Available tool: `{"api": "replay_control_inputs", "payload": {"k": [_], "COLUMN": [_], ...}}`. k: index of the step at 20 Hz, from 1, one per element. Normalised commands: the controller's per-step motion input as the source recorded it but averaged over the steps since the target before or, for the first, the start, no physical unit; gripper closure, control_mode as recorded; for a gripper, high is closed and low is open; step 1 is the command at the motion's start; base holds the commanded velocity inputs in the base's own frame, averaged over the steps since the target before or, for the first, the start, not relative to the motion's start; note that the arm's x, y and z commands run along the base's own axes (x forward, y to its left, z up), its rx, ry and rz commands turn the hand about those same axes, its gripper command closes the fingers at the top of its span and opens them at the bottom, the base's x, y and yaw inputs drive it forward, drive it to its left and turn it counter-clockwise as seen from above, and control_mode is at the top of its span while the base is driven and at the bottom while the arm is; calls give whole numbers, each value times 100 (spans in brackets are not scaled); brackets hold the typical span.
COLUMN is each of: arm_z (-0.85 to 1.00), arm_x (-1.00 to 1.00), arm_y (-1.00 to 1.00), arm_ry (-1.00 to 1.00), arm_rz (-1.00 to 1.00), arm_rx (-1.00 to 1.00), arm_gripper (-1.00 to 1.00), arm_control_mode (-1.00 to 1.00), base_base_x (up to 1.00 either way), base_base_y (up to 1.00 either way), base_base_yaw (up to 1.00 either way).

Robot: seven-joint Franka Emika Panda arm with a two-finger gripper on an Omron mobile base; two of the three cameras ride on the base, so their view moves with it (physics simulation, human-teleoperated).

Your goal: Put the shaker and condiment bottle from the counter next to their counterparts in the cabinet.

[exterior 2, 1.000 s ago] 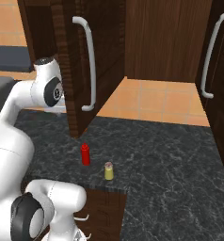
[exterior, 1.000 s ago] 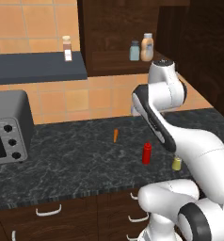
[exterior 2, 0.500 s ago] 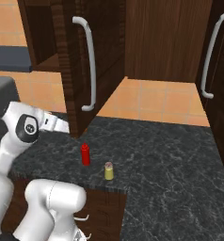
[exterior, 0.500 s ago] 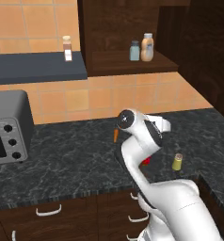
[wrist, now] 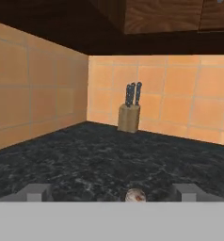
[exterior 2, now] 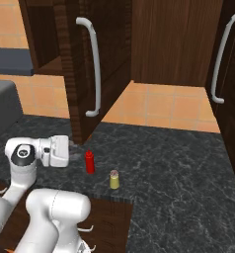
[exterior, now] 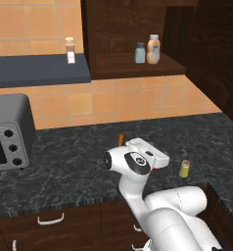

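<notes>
I've got the gripper (wrist: pixel 114 192) down low over the counter (exterior 2: pixel 188 168) with its jaws spread wide and empty, lined up on a small cap between the tips. Looks like I'm squaring up for a side grab. The red condiment bottle (exterior 2: pixel 90 161) and shaker (exterior 2: pixel 114 179) stand just beside each other near the counter's front edge, with their counterparts (exterior: pixel 147 50) up in the cabinet (exterior: pixel 133 34).

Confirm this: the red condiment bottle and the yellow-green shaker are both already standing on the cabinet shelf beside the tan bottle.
Not right. The red condiment bottle and the yellow-green shaker both stand on the counter, as the right base view shows. The tan bottle on the cabinet shelf has a blue-grey shaker beside it.
</notes>
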Motion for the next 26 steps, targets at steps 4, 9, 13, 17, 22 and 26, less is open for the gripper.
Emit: {"api": "replay_control_inputs", "payload": {"k": [4, 9, 13, 17, 22, 26], "arm_z": [-18, -46, 0, -2, -12, -16], "arm_x": [1, 20, 0, 15, 15, 18], "arm_y": [2, 0, 0, 0, -3, -5], "arm_ry": [1, 1, 0, -2, -3, -3], "arm_rz": [0, 0, 0, 0, 0, 0], "arm_rx": [16, 38, 0, 0, 0, 0], "arm_gripper": [-100, -100, -100, -100, -100, -100], "arm_control_mode": [-100, -100, -100, -100, -100, -100], "base_base_x": [0, 0, 0, 0, 0, 0], "base_base_y": [0, 0, 0, 0, 0, 0], "base_base_yaw": [0, 0, 0, 0, 0, 0]}}
